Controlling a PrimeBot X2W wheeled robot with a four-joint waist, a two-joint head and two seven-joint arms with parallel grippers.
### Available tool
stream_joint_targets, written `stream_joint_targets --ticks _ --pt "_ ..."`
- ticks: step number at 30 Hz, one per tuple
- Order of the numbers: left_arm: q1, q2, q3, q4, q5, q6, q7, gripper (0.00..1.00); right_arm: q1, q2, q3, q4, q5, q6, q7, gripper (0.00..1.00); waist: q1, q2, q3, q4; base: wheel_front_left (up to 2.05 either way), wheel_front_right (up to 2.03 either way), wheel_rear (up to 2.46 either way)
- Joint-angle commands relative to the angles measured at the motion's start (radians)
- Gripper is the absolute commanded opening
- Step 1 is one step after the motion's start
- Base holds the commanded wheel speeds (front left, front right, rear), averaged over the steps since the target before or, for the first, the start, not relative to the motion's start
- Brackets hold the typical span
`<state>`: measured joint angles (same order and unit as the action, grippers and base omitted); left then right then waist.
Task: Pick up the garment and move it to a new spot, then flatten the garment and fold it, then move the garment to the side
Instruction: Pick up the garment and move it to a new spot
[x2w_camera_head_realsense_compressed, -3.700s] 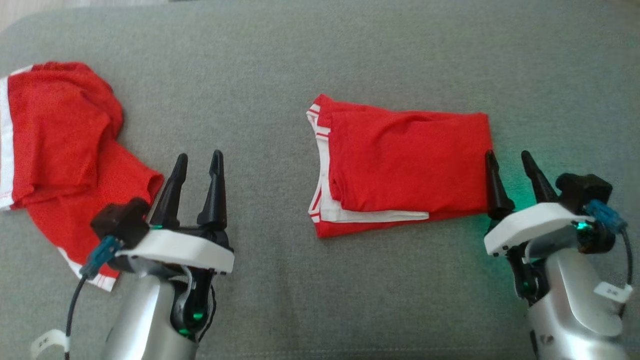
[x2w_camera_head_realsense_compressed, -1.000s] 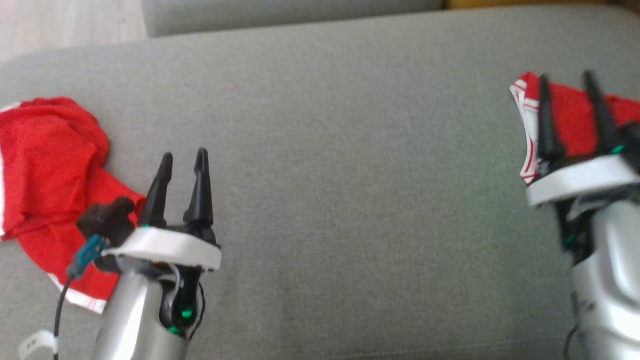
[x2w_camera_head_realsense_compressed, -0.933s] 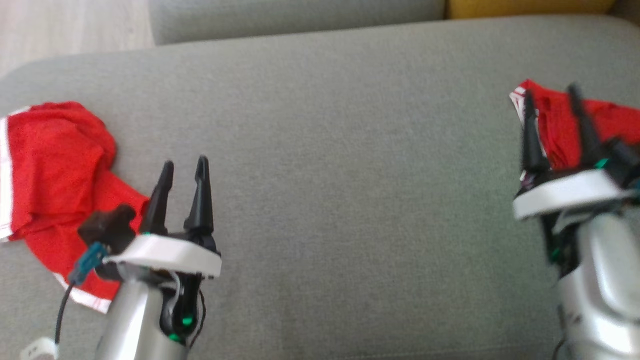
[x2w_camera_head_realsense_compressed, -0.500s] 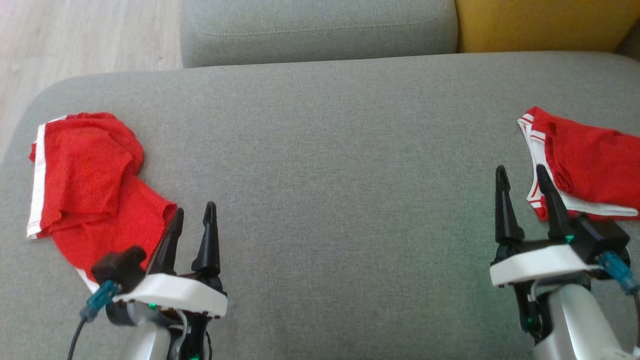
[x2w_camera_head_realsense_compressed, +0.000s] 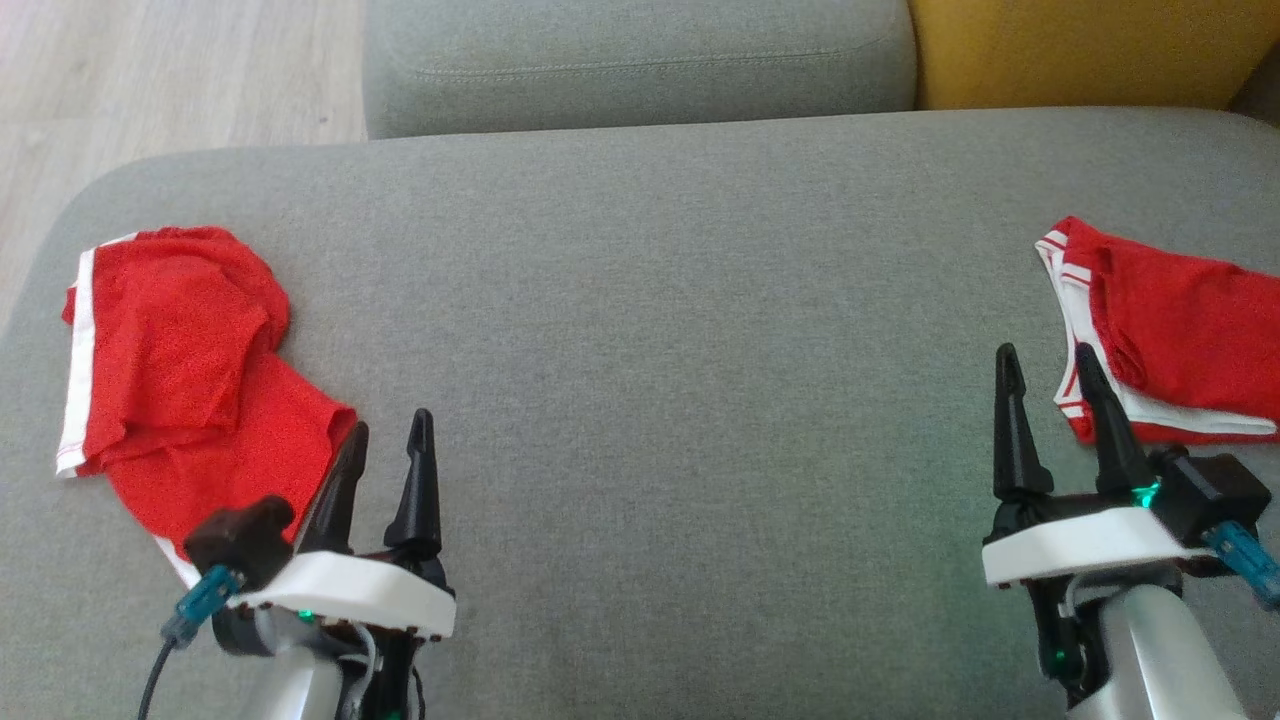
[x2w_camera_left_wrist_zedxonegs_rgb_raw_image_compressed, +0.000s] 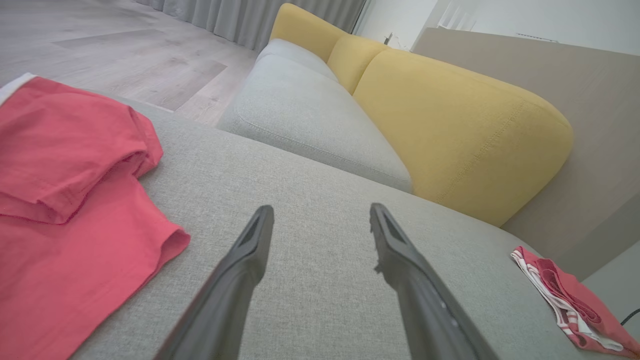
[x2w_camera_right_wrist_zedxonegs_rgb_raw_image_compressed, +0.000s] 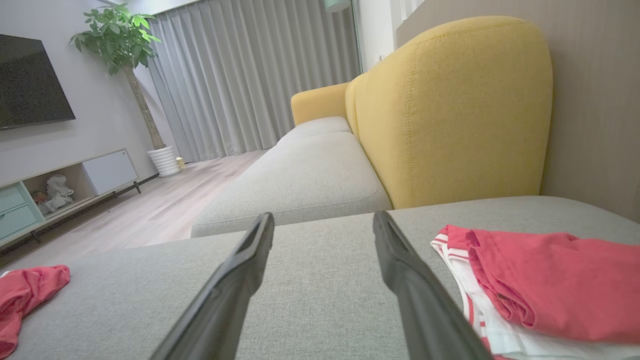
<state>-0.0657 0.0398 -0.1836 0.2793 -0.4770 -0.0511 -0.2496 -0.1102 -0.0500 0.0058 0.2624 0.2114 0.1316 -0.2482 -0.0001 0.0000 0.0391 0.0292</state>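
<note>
Garment (x2w_camera_right_wrist_zedxonegs_rgb_raw_image_compressed: 550, 280) layers stacked, right wrist view

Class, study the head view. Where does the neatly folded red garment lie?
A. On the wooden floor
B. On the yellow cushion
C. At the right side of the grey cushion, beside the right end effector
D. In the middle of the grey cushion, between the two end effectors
C: the folded garment lies on the grey cushion at the far right, just beyond the open, empty right end effector.
</note>
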Motion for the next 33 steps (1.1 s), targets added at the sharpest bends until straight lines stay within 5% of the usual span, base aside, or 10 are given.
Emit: stream_joint_targets --ticks 1,12,33 --pt "-0.033 0.010 0.025 -0.034 0.007 0.006 -0.012 1.00 -0.028 0.000 0.024 -0.039 0.003 -0.001 -0.013 1.00 0.0001 0.0000 0.001 0.005 0.00 0.00 0.00" --pt "-0.042 0.010 0.053 -0.043 0.004 0.016 -0.012 1.00 -0.025 0.000 0.075 -0.042 0.000 -0.001 -0.013 1.00 0.0001 0.0000 0.008 0.101 0.00 0.00 0.00" --pt "-0.013 0.010 0.135 -0.088 0.048 0.004 -0.012 1.00 -0.019 0.000 0.179 -0.017 0.008 -0.001 -0.014 1.00 0.0001 0.0000 0.000 0.472 0.00 0.00 0.00"
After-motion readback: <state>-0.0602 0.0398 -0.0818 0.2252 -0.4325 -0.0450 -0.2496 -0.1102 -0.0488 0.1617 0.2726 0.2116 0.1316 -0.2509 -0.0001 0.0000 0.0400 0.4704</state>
